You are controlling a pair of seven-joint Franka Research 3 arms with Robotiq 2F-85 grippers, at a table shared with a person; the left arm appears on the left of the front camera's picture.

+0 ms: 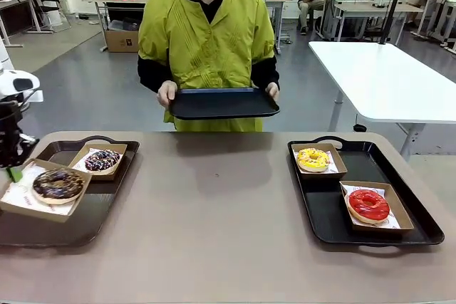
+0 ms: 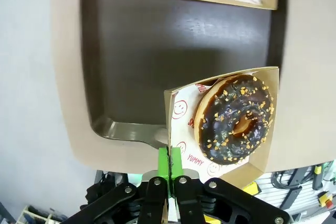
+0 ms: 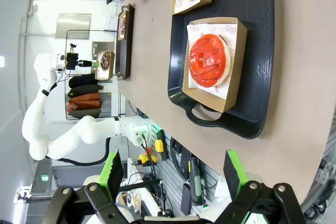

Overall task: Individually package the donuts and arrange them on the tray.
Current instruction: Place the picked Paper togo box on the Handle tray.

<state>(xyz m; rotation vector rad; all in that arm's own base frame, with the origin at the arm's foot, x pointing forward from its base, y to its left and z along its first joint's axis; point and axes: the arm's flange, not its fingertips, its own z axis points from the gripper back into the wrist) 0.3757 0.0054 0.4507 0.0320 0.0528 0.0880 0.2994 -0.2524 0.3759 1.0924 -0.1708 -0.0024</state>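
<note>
The left gripper (image 2: pixel 169 167) sits at the robot's far left, its green pads pressed together on the edge of the box (image 2: pixel 223 124) that carries the chocolate donut (image 2: pixel 234 118), holding that box tilted above the left tray (image 2: pixel 131 51). The right gripper (image 3: pixel 173 174) hangs above the table's right end with its fingers (image 3: pixel 234 173) spread wide and nothing between them. The person's hands (image 1: pixel 167 93) grip the two short sides of a tray held at waist height.
</note>
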